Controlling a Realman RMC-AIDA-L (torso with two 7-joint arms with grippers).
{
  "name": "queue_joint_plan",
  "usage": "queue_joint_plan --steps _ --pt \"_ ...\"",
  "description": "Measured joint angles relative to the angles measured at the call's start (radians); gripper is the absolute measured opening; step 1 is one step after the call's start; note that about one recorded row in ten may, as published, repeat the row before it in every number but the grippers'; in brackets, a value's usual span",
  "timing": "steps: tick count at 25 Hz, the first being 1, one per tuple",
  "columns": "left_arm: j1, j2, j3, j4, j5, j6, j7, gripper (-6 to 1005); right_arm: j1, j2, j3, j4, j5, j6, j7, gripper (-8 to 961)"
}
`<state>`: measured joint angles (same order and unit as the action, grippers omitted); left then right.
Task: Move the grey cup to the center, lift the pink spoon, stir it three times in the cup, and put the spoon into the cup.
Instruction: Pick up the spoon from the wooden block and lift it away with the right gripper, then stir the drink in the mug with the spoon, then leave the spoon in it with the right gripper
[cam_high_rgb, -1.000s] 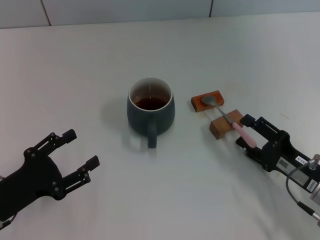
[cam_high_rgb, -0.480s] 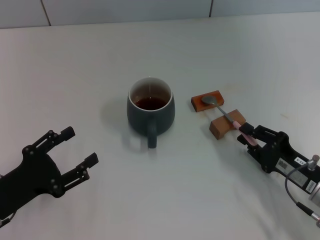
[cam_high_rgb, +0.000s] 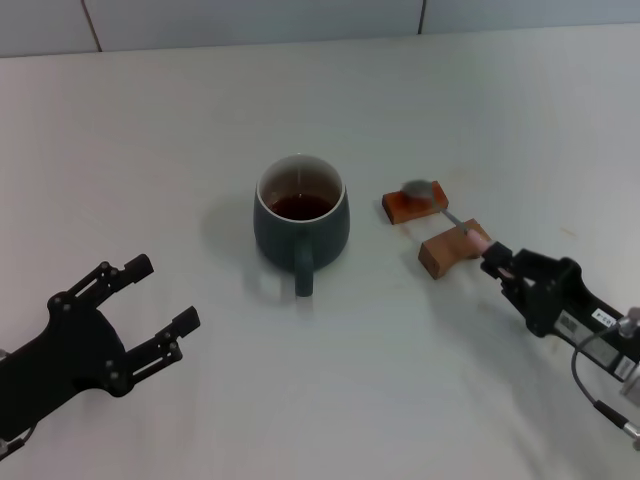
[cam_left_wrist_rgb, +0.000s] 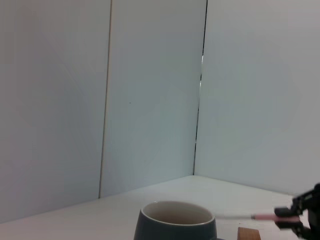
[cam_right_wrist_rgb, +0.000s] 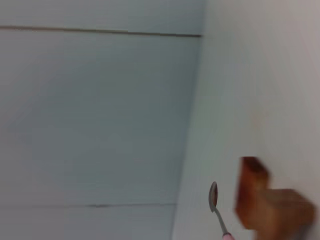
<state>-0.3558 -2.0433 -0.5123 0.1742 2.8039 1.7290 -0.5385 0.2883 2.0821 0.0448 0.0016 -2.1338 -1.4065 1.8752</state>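
While the cup (cam_high_rgb: 301, 217) stands mid-table in the head view, handle toward the robot and dark liquid inside, the spoon (cam_high_rgb: 448, 213) lies to its right, bowl blurred above the far block (cam_high_rgb: 413, 204), neck crossing the near block (cam_high_rgb: 452, 250), pink handle end clamped in the right gripper (cam_high_rgb: 494, 261). Right gripper: fingers together on the handle, just beside the near block. Left gripper (cam_high_rgb: 150, 300): fingers apart, holding nothing, low at the table's (cam_high_rgb: 180, 130) near left, well apart from the cup.

Left wrist view: cup rim (cam_left_wrist_rgb: 175, 213) low in front of a pale wall; one block corner (cam_left_wrist_rgb: 249, 234) beside it; spoon (cam_left_wrist_rgb: 251, 217) held level above that block in the right gripper (cam_left_wrist_rgb: 286, 220) at the edge.

Right wrist view: spoon bowl and neck (cam_right_wrist_rgb: 215, 203), clear of the table, just beside both blocks (cam_right_wrist_rgb: 267, 205); own fingers not shown.
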Motion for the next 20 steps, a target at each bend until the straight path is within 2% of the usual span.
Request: queue_joint_plan --steps 3,8,10,15,20 --pt "0.003 -0.001 0.000 0.000 0.000 0.000 0.000 812 0.016 0.002 0.036 0.022 0.000 -0.045 -0.165 119" --pt "0.008 -0.002 0.001 -0.003 0.000 0.000 0.001 812 0.030 -0.001 0.168 0.026 0.001 -0.158 -0.536 119" --pt "0.009 -0.004 0.005 -0.001 0.000 -0.004 0.001 812 0.043 -0.004 0.206 -0.001 0.001 -0.223 -0.621 119" --pt "0.009 -0.011 0.009 0.004 0.001 -0.012 0.010 813 0.117 -0.018 0.222 -0.189 0.001 -0.461 -0.642 120" --pt "0.011 -0.012 0.009 0.006 0.006 -0.020 0.018 813 0.206 -0.065 0.133 -0.360 -0.002 -0.600 -0.554 120"
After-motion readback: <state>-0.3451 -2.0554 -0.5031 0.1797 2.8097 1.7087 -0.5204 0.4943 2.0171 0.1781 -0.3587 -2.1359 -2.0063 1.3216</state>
